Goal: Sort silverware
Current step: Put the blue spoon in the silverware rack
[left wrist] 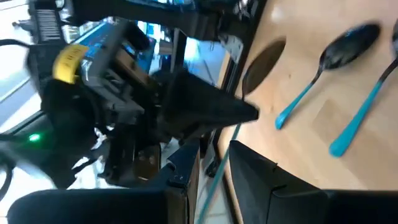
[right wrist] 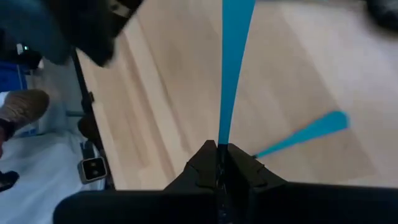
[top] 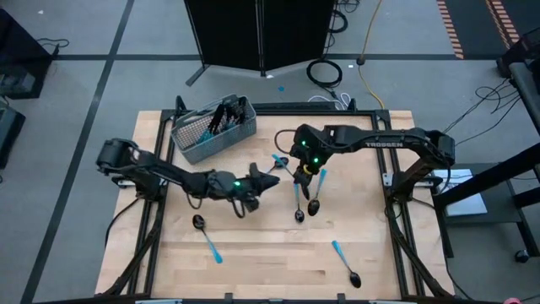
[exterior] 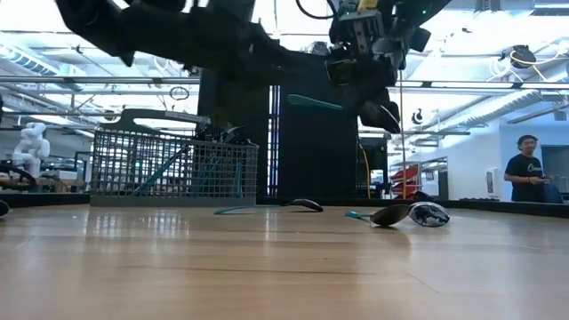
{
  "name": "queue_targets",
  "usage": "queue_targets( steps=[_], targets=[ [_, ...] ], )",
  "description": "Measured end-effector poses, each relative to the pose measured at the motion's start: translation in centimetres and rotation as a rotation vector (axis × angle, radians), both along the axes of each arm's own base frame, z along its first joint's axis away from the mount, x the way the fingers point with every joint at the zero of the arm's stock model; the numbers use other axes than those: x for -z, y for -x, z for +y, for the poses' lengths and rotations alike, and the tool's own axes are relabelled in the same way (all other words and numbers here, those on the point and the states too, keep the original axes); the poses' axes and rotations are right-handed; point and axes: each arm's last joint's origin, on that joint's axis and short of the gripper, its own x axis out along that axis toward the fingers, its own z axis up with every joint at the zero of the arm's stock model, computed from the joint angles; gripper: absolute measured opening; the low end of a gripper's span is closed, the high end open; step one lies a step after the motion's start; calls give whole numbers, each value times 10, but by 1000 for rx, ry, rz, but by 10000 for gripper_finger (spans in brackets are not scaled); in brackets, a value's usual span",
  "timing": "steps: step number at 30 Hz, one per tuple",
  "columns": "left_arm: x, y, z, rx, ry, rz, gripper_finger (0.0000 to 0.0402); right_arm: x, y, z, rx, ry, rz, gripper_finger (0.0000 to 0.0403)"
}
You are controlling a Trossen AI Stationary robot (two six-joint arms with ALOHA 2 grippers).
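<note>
Five spoons [top: 312, 205] lie loose on the table [top: 253, 270] in your high view, more silverware in the basket [top: 213, 128]. Low view: right gripper [exterior: 378, 111] aloft. Right wrist: fingers pinch a blue handle [right wrist: 233, 68]. Left gripper [top: 257, 187]: part open, aloft.

Glossy metal spoons [top: 313, 205], matt wooden table [top: 270, 253]
</note>
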Motion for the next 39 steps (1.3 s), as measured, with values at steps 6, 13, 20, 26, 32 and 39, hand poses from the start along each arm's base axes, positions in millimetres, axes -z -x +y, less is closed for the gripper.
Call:
queue_targets(
  steps=[6,13,20,26,32,39],
  targets=[
    [9,-29,-5,-52,-65,35,86,-1,-5,13,-2,-23,-9,0],
    [16,-37,-3,-61,-64,54,86,-3,-9,22,-13,-20,-36,0],
    [15,-38,2,-55,-63,49,86,-7,-15,28,-14,-31,-94,0],
    [16,-38,3,-43,-57,51,86,-8,-17,31,-9,-41,-97,0],
    [20,-37,3,-45,-73,102,86,-8,-17,31,14,-59,-90,0],
    [23,-36,4,-63,-107,152,86,-8,-18,31,42,-73,-84,0]
  ],
)
